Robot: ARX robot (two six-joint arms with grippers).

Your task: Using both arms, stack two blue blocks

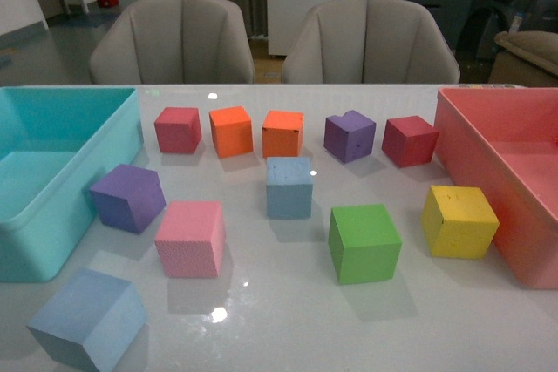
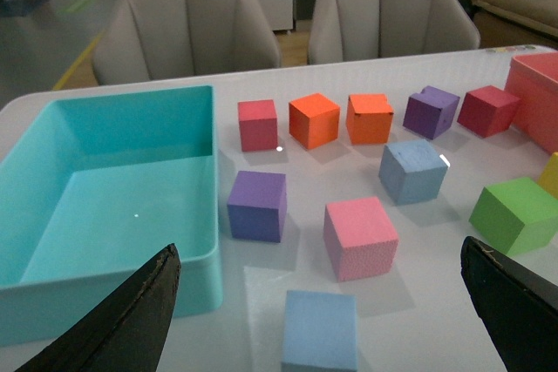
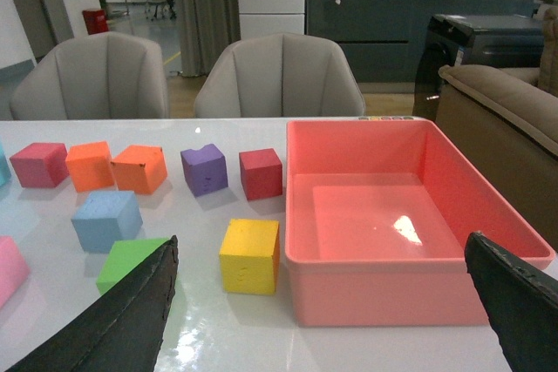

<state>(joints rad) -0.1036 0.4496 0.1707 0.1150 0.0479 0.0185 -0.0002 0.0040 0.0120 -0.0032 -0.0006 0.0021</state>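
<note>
Two light blue blocks lie on the white table. One blue block [image 1: 89,318] sits at the near left corner, in front of the teal bin; in the left wrist view this block [image 2: 320,332] lies between the wide-apart fingers of my open left gripper [image 2: 323,315]. The other blue block [image 1: 289,186] stands mid-table, also seen as the block [image 2: 412,171] and the block [image 3: 106,219]. My right gripper [image 3: 324,311] is open, held level, short of the pink bin beside a yellow cube. Neither arm shows in the front view.
A teal bin [image 1: 52,241] stands at the left, a pink bin [image 1: 488,180] at the right. Scattered around are red, orange, purple, pink [image 1: 191,238], green [image 1: 364,242] and yellow [image 1: 459,221] cubes. Two chairs stand behind the table.
</note>
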